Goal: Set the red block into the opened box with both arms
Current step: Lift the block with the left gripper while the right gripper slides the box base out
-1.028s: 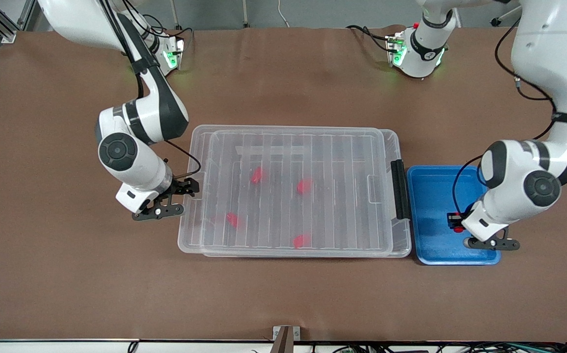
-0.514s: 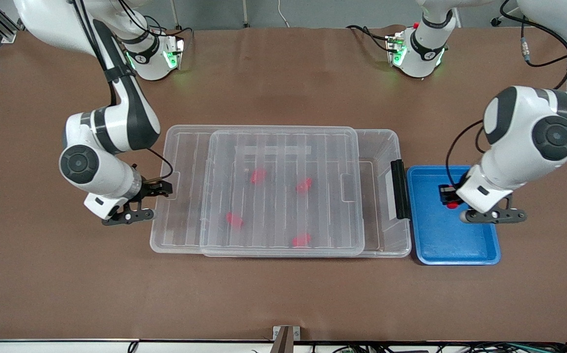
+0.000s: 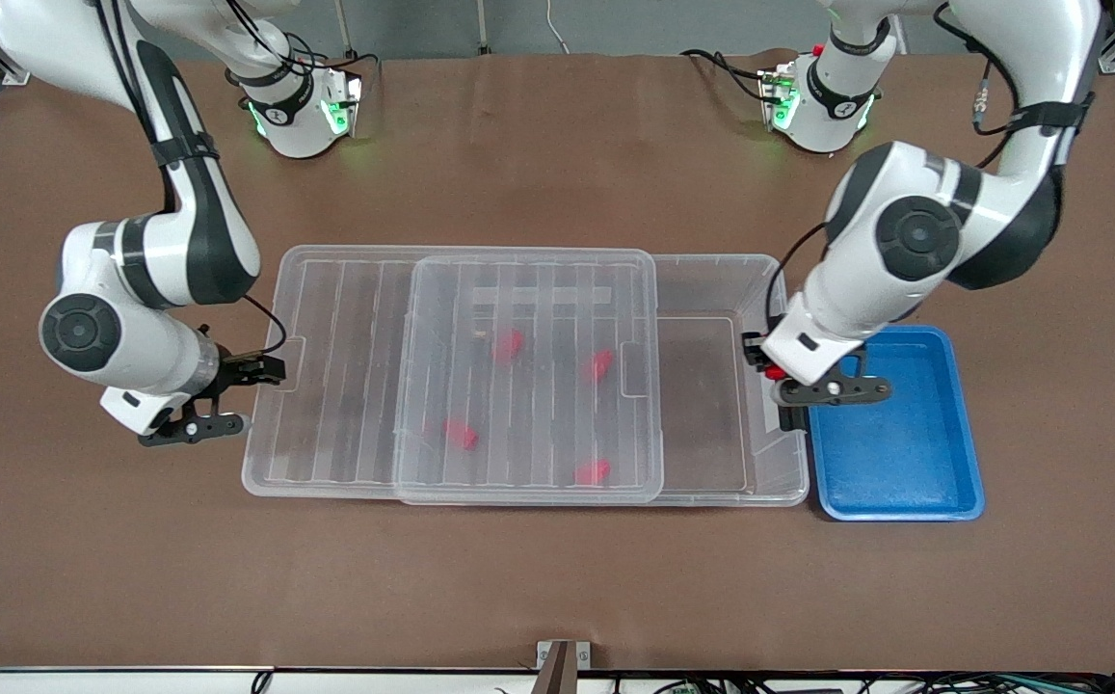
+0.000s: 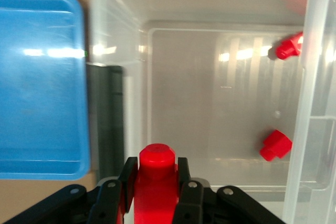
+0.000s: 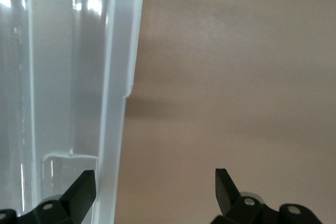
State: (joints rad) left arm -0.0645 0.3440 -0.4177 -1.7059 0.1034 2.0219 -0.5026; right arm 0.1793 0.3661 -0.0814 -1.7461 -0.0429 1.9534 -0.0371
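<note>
My left gripper point(image 3: 767, 362) point(image 4: 156, 174) is shut on the red block point(image 4: 156, 179) and holds it upright. It hangs over the end wall of the opened box point(image 3: 711, 262) where the black handle point(image 4: 107, 114) sits. The ribbed clear lid point(image 3: 345, 386) is slid toward the right arm's end, baring the box floor point(image 4: 199, 103) by the handle. Several other red blocks point(image 3: 509, 345) lie in the box, under the lid. My right gripper point(image 3: 256, 371) point(image 5: 155, 184) is open at the lid's end tab, one finger just inside the lid's rim point(image 5: 118, 103).
A blue tray point(image 3: 904, 463) with nothing in it stands against the box's handle end, toward the left arm's end of the table. Two loose red blocks point(image 4: 275, 145) lie under the lid near its edge. Brown tabletop point(image 5: 236, 77) surrounds everything.
The lid slid toward the right arm's end along with my right gripper, uncovering the handle end. My left gripper carried the red block from over the blue tray to over the box's end.
</note>
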